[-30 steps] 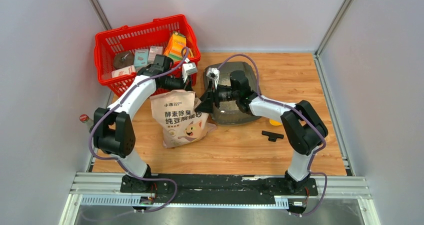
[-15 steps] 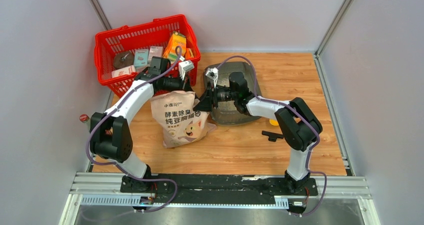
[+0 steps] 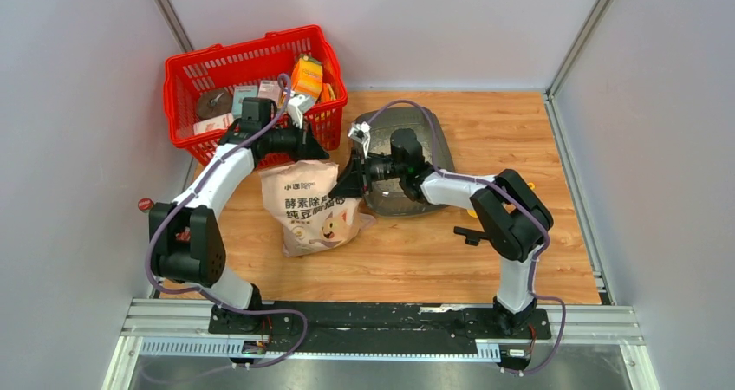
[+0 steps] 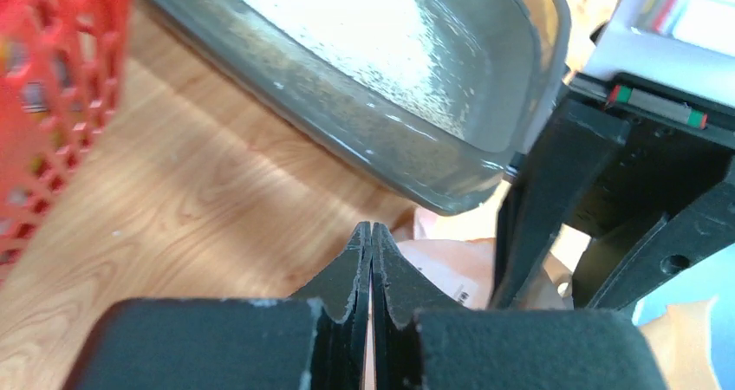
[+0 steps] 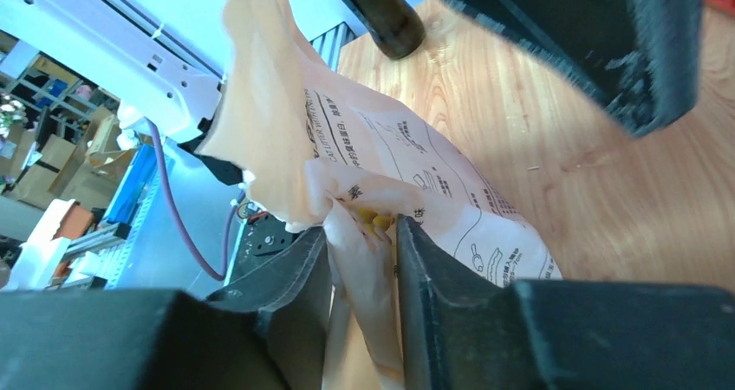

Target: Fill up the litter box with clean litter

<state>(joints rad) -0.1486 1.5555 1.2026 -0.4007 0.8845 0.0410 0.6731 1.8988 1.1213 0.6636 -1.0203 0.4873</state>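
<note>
- Left wrist view: your left gripper point(image 4: 371, 234) is showing its fingers pressed flat together, with only a thin peach sliver between them that looks like the edge of the bag point(image 4: 451, 264).
- Your right gripper point(image 5: 362, 234) is pinching a crumpled fold of the bag's top, and the paper is filling the narrow gap and touching both fingers point(image 5: 295, 269).
- In the top view both grippers are meeting at the bag's upper edge, both near its right corner.
- You are looking at one bag, one litter box point(image 4: 373, 143), one red basket point(image 3: 243, 45), one dark bottle point(image 3: 146, 205) and one small black T-shaped part point(image 3: 472, 233).
- The litter box is sitting on the table point(image 3: 520, 139) right of the basket, just behind the bag's right side, with your right arm reaching across it.
- Its floor is showing pale and speckled in the left wrist view; whether that is litter or glare, you cannot tell.
- The basket is holding an orange carton, a grey disc and a few small boxes.
- The bag is held up with its printed side showing between the arms, and you cannot see inside it.
</note>
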